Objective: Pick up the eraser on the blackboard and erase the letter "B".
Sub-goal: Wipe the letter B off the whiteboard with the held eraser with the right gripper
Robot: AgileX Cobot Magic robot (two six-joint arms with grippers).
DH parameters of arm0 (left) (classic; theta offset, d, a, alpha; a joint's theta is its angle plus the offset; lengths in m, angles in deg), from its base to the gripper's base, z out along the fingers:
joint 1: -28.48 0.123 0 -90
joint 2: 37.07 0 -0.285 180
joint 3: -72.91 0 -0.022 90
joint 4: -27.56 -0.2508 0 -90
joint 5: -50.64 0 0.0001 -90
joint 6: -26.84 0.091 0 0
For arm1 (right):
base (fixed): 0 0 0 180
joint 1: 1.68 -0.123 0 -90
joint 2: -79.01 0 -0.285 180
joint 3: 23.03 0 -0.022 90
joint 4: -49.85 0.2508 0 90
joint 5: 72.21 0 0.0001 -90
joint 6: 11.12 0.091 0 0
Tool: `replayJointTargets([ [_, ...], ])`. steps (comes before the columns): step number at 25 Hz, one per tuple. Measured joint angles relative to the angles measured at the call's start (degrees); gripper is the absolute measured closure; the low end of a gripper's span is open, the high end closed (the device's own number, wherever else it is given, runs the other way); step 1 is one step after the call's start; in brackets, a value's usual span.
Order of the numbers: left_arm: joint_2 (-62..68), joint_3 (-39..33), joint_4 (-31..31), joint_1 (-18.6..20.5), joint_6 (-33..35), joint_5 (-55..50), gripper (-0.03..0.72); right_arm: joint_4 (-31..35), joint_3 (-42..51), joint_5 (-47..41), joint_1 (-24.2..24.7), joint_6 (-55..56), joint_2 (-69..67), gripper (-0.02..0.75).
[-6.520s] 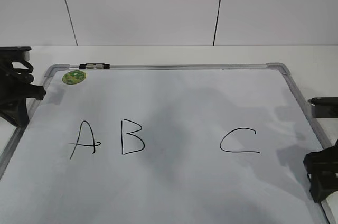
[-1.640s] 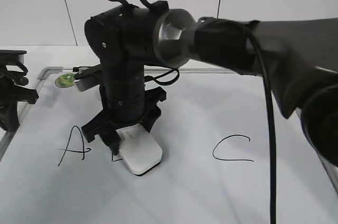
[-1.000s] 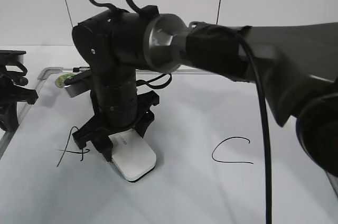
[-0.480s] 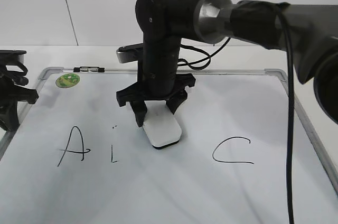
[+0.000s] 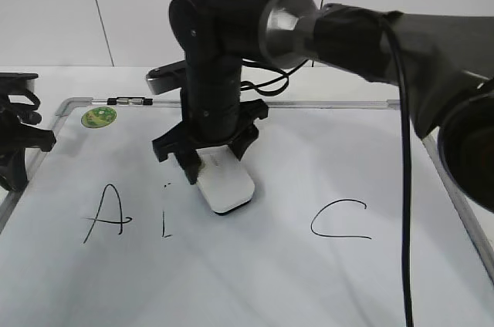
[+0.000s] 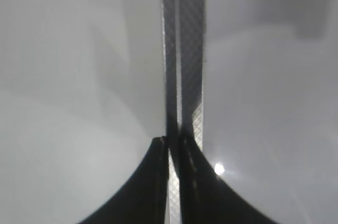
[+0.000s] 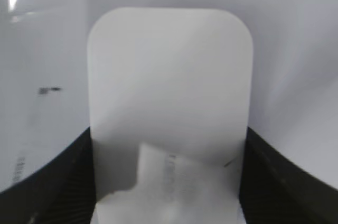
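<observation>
The blackboard is a white board with a grey frame. My right gripper reaches across to the board's middle left and is shut on the white eraser, which lies flat on the board. The right wrist view shows the eraser between the dark jaws. Of the letter "B" only a short vertical stroke and a dot show, left of the eraser. My left gripper rests at the board's left edge; the left wrist view shows its jaws together over the frame.
A black "A" is drawn left of the remnant stroke and a black "C" to the right. A round green sticker sits at the board's top left corner. A small dark clip sits on the top frame.
Over the earlier frames my right arm came in with the eraser and wiped across the "B", leaving only a stroke. In the last half second the eraser moved slightly left.
</observation>
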Motion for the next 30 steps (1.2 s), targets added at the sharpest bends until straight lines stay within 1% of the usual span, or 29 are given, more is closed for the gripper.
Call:
replayJointTargets([
  [6,0.0,0.0,0.12,0.0,0.4,0.0,0.672,0.73,-0.64,0.56,-4.61,-0.77,-0.23,0.208],
  [11,0.0,0.0,0.12,0.0,0.43,0.0,0.672,3.45,-1.34,0.67,-4.88,-2.59,-1.91,0.208],
  [15,0.0,0.0,0.12,0.0,0.43,0.0,0.672,3.3,-1.73,0.31,-4.78,-2.75,-2.17,0.208],
  [17,0.0,0.0,0.12,0.0,0.45,0.0,0.672,2.0,-1.73,0.21,-4.7,-2.29,-2.19,0.208],
  [21,0.0,0.0,0.24,0.0,0.55,0.2,0.672,1.86,-1.79,0.21,-2.65,-1.21,-2.29,0.208],
  [26,0.0,0.0,0.24,0.0,0.55,0.2,0.672,1.38,-1.87,0.4,3.65,-1.06,-2.29,0.208],
  [30,0.0,0.0,0.45,0.0,0.92,0.2,0.672,1.28,-1.81,0.66,4.9,-0.98,-1.93,0.208],
])
